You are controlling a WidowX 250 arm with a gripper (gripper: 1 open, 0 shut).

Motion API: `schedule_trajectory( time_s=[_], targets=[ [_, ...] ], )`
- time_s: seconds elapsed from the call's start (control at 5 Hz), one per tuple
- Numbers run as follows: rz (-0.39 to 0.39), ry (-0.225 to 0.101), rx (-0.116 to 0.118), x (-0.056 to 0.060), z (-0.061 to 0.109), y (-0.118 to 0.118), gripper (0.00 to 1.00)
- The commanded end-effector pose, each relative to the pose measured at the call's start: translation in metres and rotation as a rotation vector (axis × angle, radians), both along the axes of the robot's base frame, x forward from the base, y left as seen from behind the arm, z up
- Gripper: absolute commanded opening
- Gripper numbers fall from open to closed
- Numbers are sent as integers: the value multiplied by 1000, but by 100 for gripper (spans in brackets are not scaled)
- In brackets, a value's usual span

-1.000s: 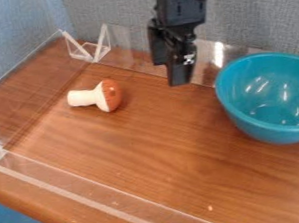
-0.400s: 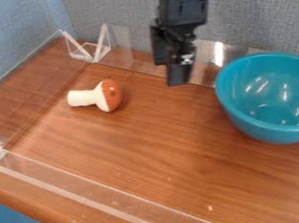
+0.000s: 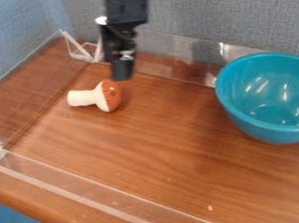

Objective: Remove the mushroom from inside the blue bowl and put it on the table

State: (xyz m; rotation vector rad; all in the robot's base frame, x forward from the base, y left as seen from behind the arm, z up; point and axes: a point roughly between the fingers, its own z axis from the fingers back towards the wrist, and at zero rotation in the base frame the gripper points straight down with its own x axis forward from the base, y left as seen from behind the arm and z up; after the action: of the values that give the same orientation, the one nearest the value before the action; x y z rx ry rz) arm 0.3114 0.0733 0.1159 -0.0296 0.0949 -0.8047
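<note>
Camera view showed the mushroom (image 3: 96,96) lying on the worktop (image 3: 156,143), stem pointing left, just below the gripper (image 3: 121,71), whose jaws stood apart, empty.

Grey-blue fabric wall (image 3: 249,7) behind, even light, soft shadows
</note>
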Motion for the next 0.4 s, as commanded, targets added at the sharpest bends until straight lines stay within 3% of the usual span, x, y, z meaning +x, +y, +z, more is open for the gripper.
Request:
schedule_trajectory(
  time_s=[0.0,0.2],
  targets=[
    [-29,-44,27,-4,4,22,0],
    [-61,-33,35,-12,-12,29,100]
  ],
)
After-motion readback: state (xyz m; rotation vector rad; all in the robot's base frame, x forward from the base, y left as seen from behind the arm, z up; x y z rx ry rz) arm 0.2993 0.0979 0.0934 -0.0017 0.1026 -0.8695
